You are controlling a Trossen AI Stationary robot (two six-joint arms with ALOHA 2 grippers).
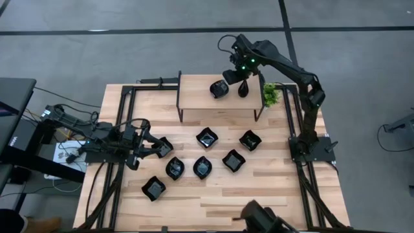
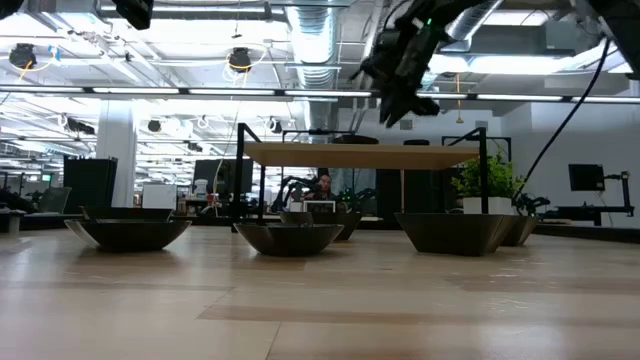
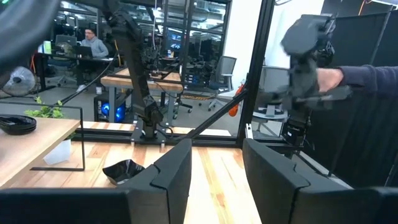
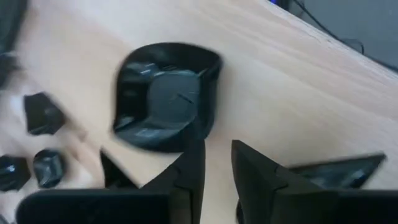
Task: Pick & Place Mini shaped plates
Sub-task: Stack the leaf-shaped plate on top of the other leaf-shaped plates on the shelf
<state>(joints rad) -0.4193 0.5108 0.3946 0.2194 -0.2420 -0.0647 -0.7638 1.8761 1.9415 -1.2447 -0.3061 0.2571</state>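
the right tool (image 1: 234, 76) is up over the small wooden shelf (image 1: 194, 97) at the far edge of the surface (image 1: 272, 188). its fingers are a little apart and pinch nothing. two black plates sit on the shelf, a square one (image 1: 219, 88) and a teardrop one (image 1: 243, 88), just beside the tool. a small green plant (image 1: 270, 95) stands at the shelf's right end. seven more black plates (image 1: 207, 137) lie on the surface in front of the shelf. the left tool (image 1: 157, 147) is raised by the left edge, fingers spread wide, next to one plate (image 1: 163, 146), holding nothing.
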